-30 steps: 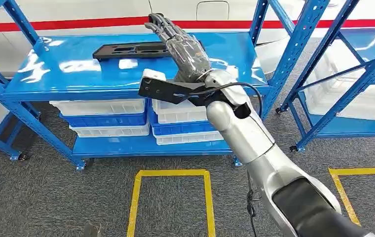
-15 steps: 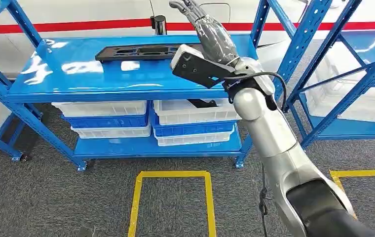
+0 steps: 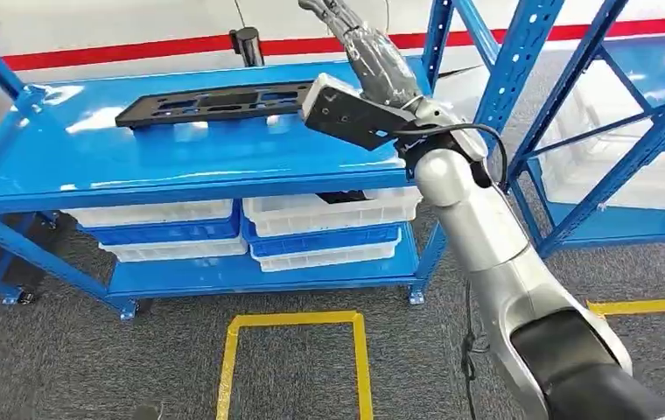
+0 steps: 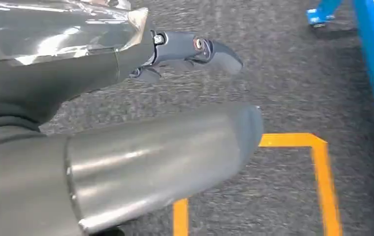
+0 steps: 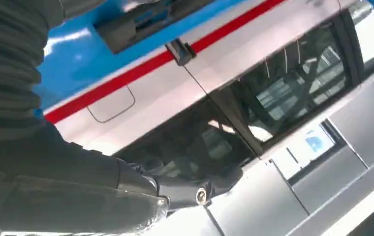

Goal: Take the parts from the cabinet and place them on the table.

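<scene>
The part looks already set down. In the head view the long black part (image 3: 215,103) lies flat on the top shelf (image 3: 180,162) of the blue cabinet, toward its back edge, with nothing touching it. The right hand (image 3: 366,48) is raised above the right end of that shelf, past the near end of the part and clear of it, its fingers stretched out and apart and holding nothing; the right wrist view shows the same outstretched fingers (image 5: 185,189) against the white vehicle with the red stripe (image 5: 126,78) behind the cabinet. The left hand (image 4: 126,59) hangs low over the grey carpet near the yellow floor marking (image 4: 318,162); one dark finger reaches out with nothing in it, but how the others lie I cannot tell. On the lower shelf sit white bins (image 3: 329,210) on blue trays (image 3: 325,238), and a dark piece (image 3: 342,197) shows in the right-hand bin, too hidden to make out. No bench for the parts can be seen from here. By my reading the part has been let go on the top shelf, and the empty right hand is drawing away from it.
</scene>
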